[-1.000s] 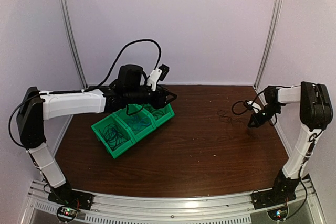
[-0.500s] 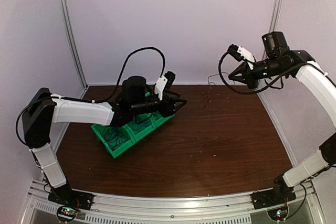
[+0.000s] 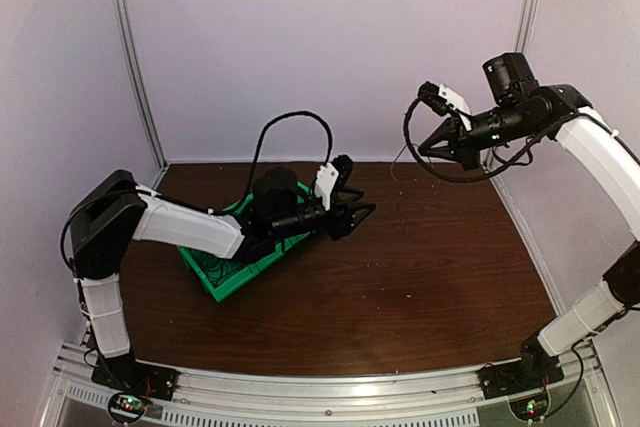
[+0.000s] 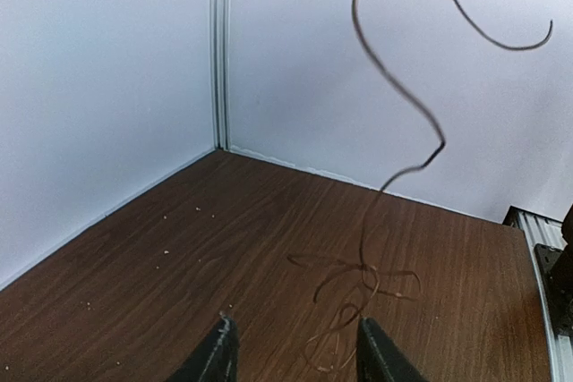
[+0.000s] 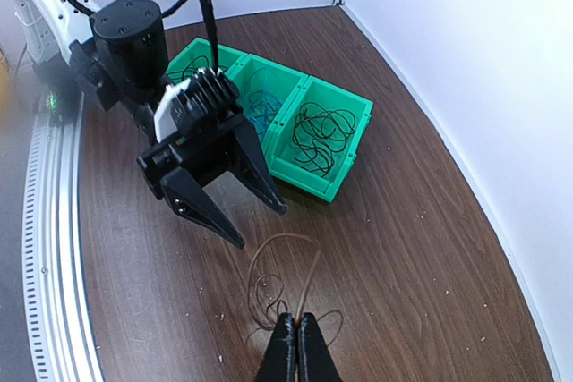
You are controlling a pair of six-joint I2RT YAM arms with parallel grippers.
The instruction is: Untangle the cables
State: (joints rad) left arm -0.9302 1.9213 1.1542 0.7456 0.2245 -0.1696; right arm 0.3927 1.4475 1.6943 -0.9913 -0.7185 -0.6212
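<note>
Left gripper (image 3: 362, 213) has slid further out past the green bins (image 3: 222, 285) — its jaws stand apart, well above the table (image 3: 420, 267). Right gripper (image 3: 424, 149) is high up, jaws pinched together on one thin cable (image 4: 362, 267). It hangs down in a wavy line, and its bottom end lies in a small loopy tangle on the wood, just ahead of the left fingers. More cables (image 5: 320, 131) — black and blue — sit in the bins.

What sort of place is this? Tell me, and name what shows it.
Probably a robot lab test cell: plain white walls enclose a wooden table, two arms are bolted to a rail at its near edge, and green bins hold thin cables.
</note>
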